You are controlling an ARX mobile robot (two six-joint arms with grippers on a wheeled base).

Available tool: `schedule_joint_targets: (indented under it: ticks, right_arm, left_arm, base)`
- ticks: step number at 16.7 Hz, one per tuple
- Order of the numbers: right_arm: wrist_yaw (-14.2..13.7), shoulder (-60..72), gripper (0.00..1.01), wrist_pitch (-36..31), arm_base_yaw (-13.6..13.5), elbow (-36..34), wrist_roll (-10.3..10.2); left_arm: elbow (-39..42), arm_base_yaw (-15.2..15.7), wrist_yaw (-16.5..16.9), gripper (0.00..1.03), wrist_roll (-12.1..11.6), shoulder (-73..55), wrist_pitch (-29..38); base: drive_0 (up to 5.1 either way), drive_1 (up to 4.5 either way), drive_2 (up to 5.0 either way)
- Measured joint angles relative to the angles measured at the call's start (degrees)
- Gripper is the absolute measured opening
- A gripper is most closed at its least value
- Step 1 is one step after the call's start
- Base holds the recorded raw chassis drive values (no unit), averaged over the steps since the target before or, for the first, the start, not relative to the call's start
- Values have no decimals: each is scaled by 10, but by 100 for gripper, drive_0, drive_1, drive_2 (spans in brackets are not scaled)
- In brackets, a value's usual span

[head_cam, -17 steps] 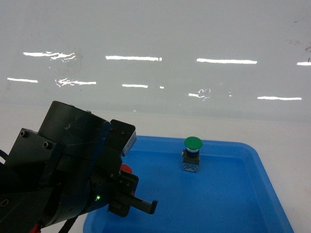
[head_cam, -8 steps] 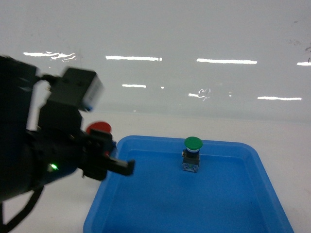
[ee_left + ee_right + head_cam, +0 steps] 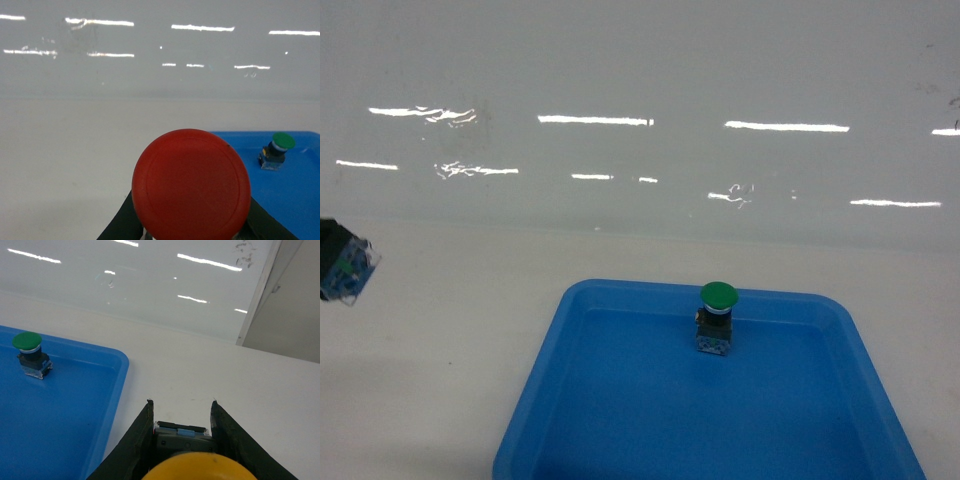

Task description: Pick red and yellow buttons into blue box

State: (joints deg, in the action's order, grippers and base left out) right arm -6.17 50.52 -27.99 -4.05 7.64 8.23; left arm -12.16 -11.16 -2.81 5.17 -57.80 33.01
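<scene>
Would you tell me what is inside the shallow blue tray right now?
Only a green-capped push button stands upright in the shallow blue tray; the tray's near edge is out of frame.

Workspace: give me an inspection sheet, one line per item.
Surface: white table, glossy white wall behind.
Job's things: red button held in the left gripper; yellow button held in the right gripper. Blue box: nothing seen.
Clutter: shallow blue tray holding one upright green button.
Grippers: left closed on the red button, off to the left of the tray; right closed on the yellow button, to the right of the tray.
Cables: nothing seen.
Surroundings: grey panel at the right in the right wrist view.
</scene>
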Motion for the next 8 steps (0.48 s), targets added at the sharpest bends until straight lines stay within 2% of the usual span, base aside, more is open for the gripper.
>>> schedule_joint_targets:
  ticks: [1,3,5,8]
  right_arm:
    - [0,0,30,0,0,0,0]
    - [0,0,30,0,0,0,0]
    - [0,0,30,1,0,0,0]
    - [0,0,30,-1,0,0,0]
  left_arm:
    - [1,-7,-17,25,-13,14,18]
    - [2,-8,-21,25,-26,16,14]
    - [2,-8,-21,25,-27,14,15]
    - [2,-7,-23,25,-27,14,14]
  base:
    - [0,0,0]
    - [0,0,0]
    - [-257,-220,510]
    - [4,-396,403]
